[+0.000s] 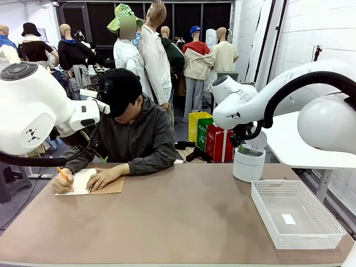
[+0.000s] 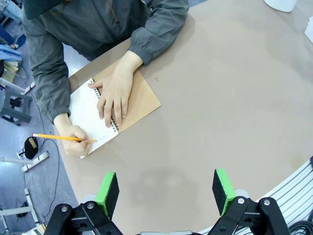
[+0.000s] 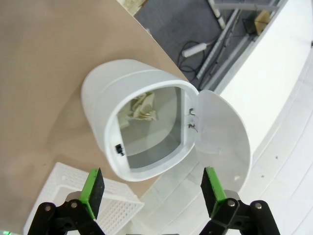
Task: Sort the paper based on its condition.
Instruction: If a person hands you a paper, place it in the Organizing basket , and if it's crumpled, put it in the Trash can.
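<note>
A crumpled wad of white paper lies inside the white bin, whose lid hangs open to the side. My right gripper hovers open just above the bin's mouth with nothing between its green pads; in the front view the right gripper hangs over the bin at the table's far right. My left gripper is open and empty, high above bare tabletop. A small flat white piece lies on the floor of the white basket.
A person at the far left of the table writes with an orange pencil on the white page of a tan spiral notebook, one hand flat on it. The basket stands at the front right, near the bin.
</note>
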Robot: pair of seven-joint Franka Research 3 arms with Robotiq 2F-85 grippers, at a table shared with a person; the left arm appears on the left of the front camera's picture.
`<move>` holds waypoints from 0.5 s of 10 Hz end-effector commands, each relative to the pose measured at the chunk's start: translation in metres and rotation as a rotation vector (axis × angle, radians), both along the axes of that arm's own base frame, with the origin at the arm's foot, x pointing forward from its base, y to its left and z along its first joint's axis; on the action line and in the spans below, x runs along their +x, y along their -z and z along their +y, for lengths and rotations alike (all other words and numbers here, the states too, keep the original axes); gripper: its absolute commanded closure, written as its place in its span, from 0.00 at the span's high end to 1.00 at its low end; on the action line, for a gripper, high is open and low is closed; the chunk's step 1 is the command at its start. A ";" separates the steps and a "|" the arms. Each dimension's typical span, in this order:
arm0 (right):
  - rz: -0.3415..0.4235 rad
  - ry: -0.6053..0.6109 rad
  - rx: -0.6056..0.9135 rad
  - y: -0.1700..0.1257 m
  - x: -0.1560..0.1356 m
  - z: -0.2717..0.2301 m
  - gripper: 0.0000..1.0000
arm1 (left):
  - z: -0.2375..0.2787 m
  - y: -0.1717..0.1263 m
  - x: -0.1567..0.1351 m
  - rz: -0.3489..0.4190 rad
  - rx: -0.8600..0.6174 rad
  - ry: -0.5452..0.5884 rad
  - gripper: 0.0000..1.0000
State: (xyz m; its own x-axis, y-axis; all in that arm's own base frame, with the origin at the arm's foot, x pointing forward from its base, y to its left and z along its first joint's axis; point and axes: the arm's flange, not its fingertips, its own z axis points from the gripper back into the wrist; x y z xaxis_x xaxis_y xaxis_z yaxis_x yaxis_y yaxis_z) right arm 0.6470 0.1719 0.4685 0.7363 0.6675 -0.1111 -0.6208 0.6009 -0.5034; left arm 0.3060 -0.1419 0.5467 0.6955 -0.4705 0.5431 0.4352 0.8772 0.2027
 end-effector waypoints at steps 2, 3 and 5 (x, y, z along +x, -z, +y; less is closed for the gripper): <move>0.021 -0.090 0.159 -0.043 -0.030 0.019 1.00 | 0.001 0.000 0.000 0.000 0.009 0.008 1.00; 0.045 -0.158 0.227 -0.057 -0.043 0.026 1.00 | 0.001 0.000 0.000 0.000 0.009 0.008 1.00; 0.047 -0.247 0.335 -0.079 -0.074 0.030 1.00 | 0.001 0.000 0.000 0.000 0.009 0.008 1.00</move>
State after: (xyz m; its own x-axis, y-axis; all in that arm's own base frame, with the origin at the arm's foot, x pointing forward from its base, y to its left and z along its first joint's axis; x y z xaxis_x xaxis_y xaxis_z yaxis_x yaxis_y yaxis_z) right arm 0.5917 0.2209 0.5557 0.5890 0.8045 0.0768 -0.7489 0.5790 -0.3223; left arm 0.3060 -0.1420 0.5467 0.6955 -0.4706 0.5430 0.4353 0.8772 0.2027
